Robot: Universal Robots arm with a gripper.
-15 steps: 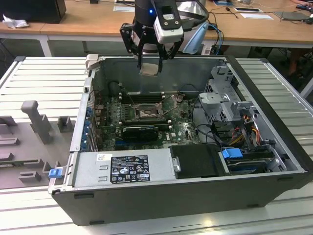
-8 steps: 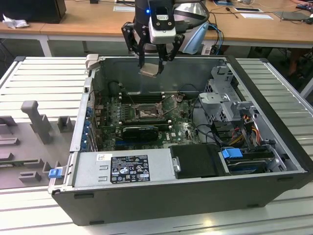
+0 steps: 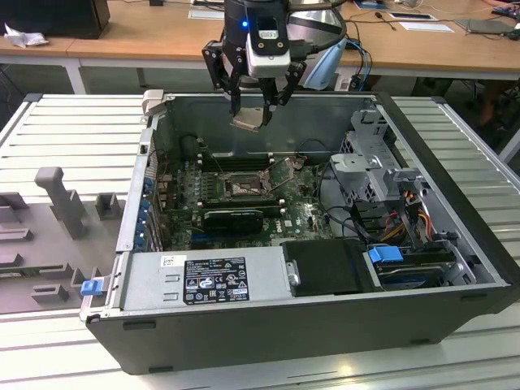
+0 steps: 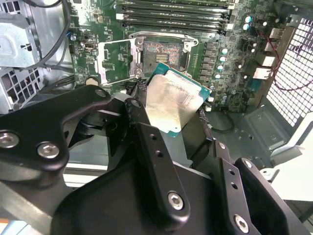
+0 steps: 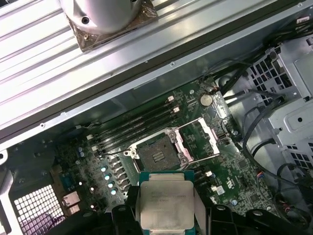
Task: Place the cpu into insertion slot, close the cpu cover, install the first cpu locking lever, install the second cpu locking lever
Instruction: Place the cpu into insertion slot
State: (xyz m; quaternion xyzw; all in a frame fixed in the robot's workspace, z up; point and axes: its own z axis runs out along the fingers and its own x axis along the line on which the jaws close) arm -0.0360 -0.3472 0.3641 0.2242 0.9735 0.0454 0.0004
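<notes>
Cpu (image 3: 248,121), small flat square chip: showing a pale silvery-grey metal top with a green edge, being pinched at two opposite sides by the hand (image 3: 251,114), hanging slightly tilted in the air, well above the board (image 3: 309,215), touching nothing but the fingers.

Slot (image 3: 242,187), square socket inside a grey metal surround: lying flat on the board, standing uncovered, baring its field of contacts, holding no chip.

Cover (image 5: 210,133), thin grey metal frame plate with a large square opening: standing swung back on its hinge just beside the slot, leaning away from it, leaving the socket open.
</notes>
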